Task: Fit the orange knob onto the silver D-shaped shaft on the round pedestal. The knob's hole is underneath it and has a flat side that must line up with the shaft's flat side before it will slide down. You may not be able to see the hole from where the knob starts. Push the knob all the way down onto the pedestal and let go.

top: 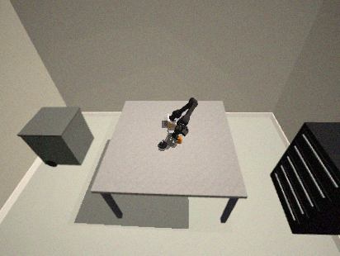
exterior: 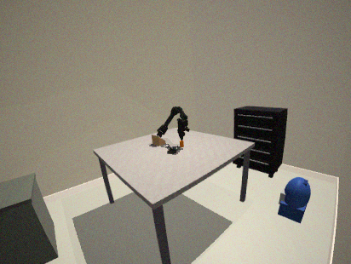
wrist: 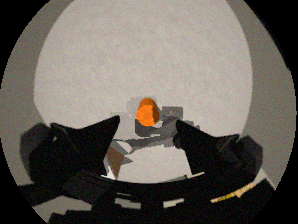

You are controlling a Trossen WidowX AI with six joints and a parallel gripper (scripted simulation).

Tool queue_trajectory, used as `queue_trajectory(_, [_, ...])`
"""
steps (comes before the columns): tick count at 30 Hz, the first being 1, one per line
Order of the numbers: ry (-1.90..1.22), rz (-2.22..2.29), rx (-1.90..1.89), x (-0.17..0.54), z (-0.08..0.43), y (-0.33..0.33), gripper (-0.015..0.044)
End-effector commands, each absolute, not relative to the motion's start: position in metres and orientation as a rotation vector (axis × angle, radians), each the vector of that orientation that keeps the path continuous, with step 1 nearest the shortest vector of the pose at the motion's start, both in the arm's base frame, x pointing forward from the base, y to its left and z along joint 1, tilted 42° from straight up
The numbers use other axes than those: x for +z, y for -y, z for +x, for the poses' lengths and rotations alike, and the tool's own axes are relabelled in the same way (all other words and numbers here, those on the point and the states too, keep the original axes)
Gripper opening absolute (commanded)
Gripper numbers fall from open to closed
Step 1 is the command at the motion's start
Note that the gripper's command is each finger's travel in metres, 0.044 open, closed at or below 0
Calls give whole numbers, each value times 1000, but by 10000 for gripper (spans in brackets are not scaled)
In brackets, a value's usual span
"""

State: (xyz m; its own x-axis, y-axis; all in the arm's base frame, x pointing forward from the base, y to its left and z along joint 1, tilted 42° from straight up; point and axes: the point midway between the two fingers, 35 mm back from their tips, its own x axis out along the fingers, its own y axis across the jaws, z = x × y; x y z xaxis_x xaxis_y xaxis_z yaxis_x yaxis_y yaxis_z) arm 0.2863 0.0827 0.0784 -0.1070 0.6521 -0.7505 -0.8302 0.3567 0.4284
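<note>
The orange knob (top: 179,140) (exterior: 181,144) (wrist: 148,114) is just below my gripper (top: 177,135) (exterior: 181,140) (wrist: 148,120). In the wrist view it shows centred beyond the two spread fingertips, with a bright face and a darker side. The gripper is open and holds nothing. The silver shaft cannot be made out, but the dark round pedestal is a little to the left of the knob in the top view, so the knob is not seated on it. The hole under the knob is hidden.
A brown wedge-shaped object (exterior: 158,140) (wrist: 115,161) is near the arm's base on the table (top: 136,173) (exterior: 140,170). Dark arm shadows fall beside the knob. A grey cabinet (top: 54,124), a black drawer unit (exterior: 260,136) and a blue object (exterior: 296,193) stand off the table.
</note>
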Motion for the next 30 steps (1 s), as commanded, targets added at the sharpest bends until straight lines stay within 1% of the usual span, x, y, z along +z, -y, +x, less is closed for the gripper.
queue_trajectory(1, [-1114, -199, 1264, 72, 285, -87, 440])
queue_trajectory(30, [-1112, -198, 1264, 38, 280, -117, 440])
